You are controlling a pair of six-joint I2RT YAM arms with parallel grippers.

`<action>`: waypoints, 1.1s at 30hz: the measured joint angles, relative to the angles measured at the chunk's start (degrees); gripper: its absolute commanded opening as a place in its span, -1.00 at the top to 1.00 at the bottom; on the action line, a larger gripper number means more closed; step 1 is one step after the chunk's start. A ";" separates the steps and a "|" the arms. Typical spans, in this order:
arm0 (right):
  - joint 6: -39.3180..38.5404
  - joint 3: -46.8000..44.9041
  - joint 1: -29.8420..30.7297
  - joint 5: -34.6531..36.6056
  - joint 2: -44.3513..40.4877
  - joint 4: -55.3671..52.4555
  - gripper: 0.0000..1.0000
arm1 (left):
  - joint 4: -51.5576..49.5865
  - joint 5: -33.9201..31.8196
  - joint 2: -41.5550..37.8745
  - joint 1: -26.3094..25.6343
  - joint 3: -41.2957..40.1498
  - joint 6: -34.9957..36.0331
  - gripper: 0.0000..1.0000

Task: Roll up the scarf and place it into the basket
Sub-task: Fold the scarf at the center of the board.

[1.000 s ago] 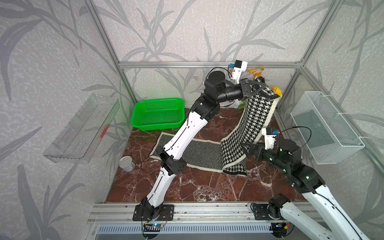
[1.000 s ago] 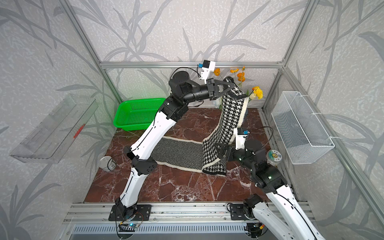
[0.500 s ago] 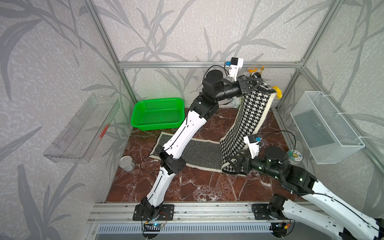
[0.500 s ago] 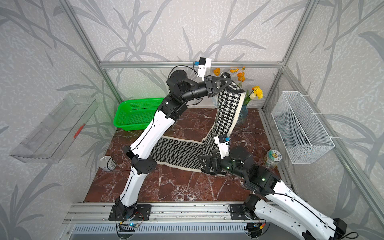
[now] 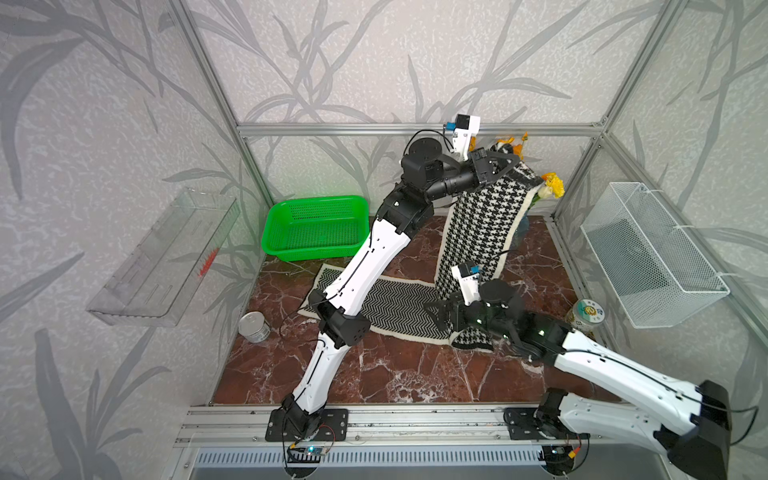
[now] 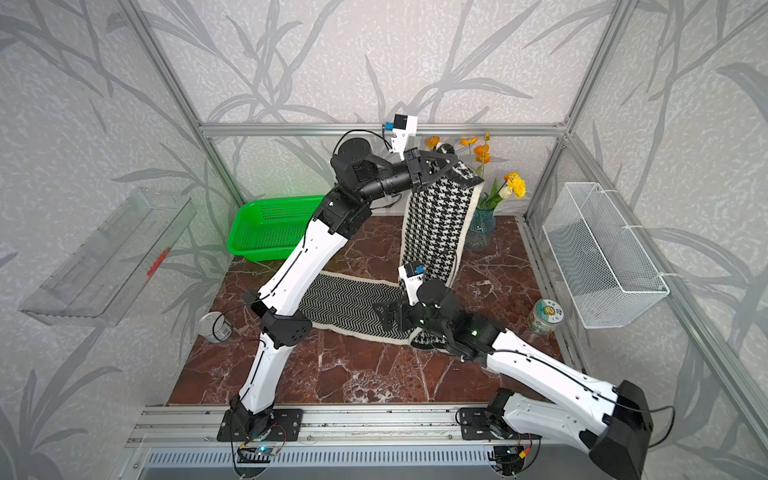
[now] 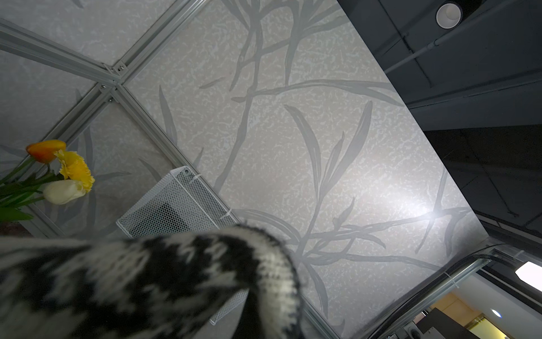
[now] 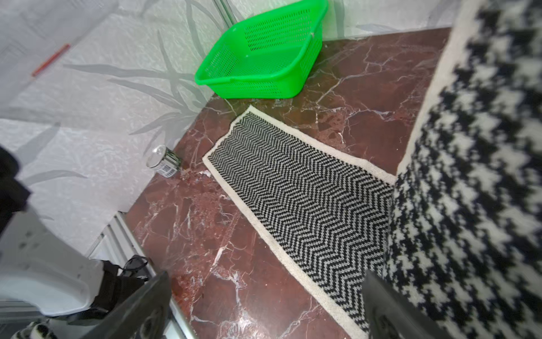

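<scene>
Left end effector (image 5: 508,163): raised high at the far right, jaws together, clamped on one end of the scarf (image 5: 482,220).

The scarf hangs from it as a steep panel, houndstooth face toward the top views, down to the table (image 5: 395,374). There it folds. The rest lies flat with the herringbone face up, running left. The flat end stops near the basket (image 5: 309,251) but apart from it.

Basket: upright at the far left of the table.

Left wrist view: blurred knit fills the lower frame; the jaws are not visible there.

Right end effector (image 5: 436,312): low over the fold, right of centre, jaws wide apart. In the right wrist view, one of its fingers (image 8: 140,308) is over bare marble and the other is just beside the hanging houndstooth panel. Cannot tell whether it touches.

Vase (image 6: 480,226) of flowers stands just behind the hanging panel.
</scene>
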 measured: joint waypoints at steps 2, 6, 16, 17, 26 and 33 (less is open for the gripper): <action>-0.35 2.97 0.02 -0.20 5.51 2.08 -0.99 | -0.09 0.26 -1.11 -0.70 -0.96 -0.28 1.00; -1.20 7.50 0.04 -0.28 13.70 6.01 -0.98 | -0.20 0.85 -3.74 -1.51 -2.36 -0.55 1.00; -4.83 4.31 -3.23 3.43 14.84 7.13 -0.98 | -2.56 0.96 -11.56 -1.53 -4.70 0.39 1.00; -5.07 3.56 -4.85 3.54 14.14 6.88 -0.98 | -2.62 0.96 -12.13 -1.51 -5.01 0.55 1.00; -9.49 1.16 -17.00 5.31 2.47 -1.66 -0.99 | -3.76 0.81 -17.03 -0.68 -11.89 2.23 1.00; -10.71 -0.26 -17.84 5.66 -3.48 -4.87 -0.98 | -1.90 0.85 -19.89 0.11 -19.74 2.60 1.00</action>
